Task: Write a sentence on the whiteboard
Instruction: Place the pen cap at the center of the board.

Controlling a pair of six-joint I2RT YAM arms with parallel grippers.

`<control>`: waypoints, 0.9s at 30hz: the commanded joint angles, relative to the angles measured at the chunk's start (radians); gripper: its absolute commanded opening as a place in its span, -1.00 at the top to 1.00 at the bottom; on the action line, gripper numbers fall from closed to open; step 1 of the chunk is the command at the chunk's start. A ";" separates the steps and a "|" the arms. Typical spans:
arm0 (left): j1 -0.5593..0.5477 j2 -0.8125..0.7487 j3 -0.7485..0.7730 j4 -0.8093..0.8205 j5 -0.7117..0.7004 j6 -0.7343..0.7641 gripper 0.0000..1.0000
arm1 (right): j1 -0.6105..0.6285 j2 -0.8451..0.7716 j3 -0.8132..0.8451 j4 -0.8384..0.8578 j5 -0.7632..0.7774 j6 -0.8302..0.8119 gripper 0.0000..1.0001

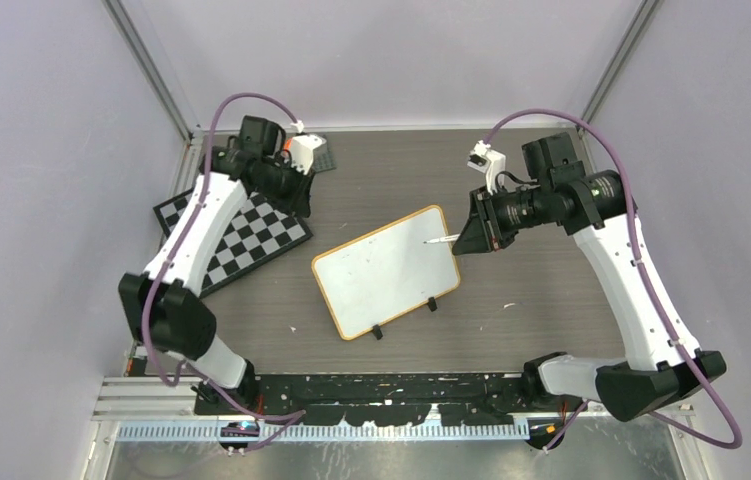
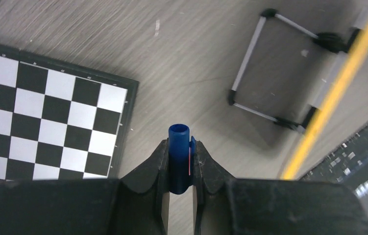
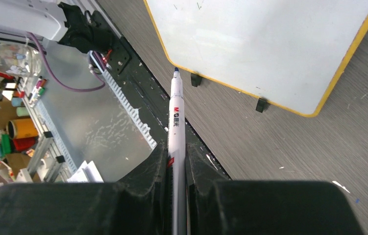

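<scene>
The whiteboard (image 1: 386, 272) (image 3: 260, 44) lies at the table's middle, yellow-rimmed, on two black feet. Its face is white with only faint specks; no sentence is in view on it. My right gripper (image 1: 463, 240) (image 3: 176, 149) is shut on a white marker (image 1: 439, 239) (image 3: 177, 112). The marker's blue tip points at the board's upper right part; I cannot tell whether it touches. My left gripper (image 1: 296, 195) (image 2: 181, 147) hangs at the back left, over the checkered board's far corner. It is shut on a blue marker cap (image 2: 179, 156).
A black-and-white checkered board (image 1: 236, 240) (image 2: 39, 122) lies left of the whiteboard. A small rod frame with black corners (image 2: 248, 56) sits on the wood in the left wrist view. A black base strip (image 1: 391, 385) runs along the near edge.
</scene>
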 commanded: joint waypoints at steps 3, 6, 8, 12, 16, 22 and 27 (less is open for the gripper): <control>0.009 0.159 0.012 0.106 -0.161 -0.069 1.00 | -0.001 -0.084 -0.036 -0.021 0.037 -0.041 1.00; 0.026 0.160 -0.036 0.101 -0.132 -0.068 1.00 | -0.001 -0.113 -0.071 -0.021 0.043 -0.038 0.99; 0.049 0.143 -0.089 0.088 -0.123 -0.045 1.00 | -0.002 -0.131 -0.096 -0.021 0.051 -0.040 0.99; 0.117 0.093 -0.230 0.033 -0.067 0.047 0.97 | -0.001 -0.158 -0.141 0.001 0.052 -0.028 0.99; 0.144 0.035 -0.399 0.035 -0.093 0.124 0.86 | -0.002 -0.173 -0.171 0.027 0.065 -0.013 0.99; 0.145 0.063 -0.496 0.085 -0.133 0.165 0.77 | -0.001 -0.184 -0.216 0.029 0.069 -0.022 0.99; 0.145 0.084 -0.539 0.119 -0.149 0.173 0.74 | -0.001 -0.185 -0.244 0.040 0.060 -0.038 0.99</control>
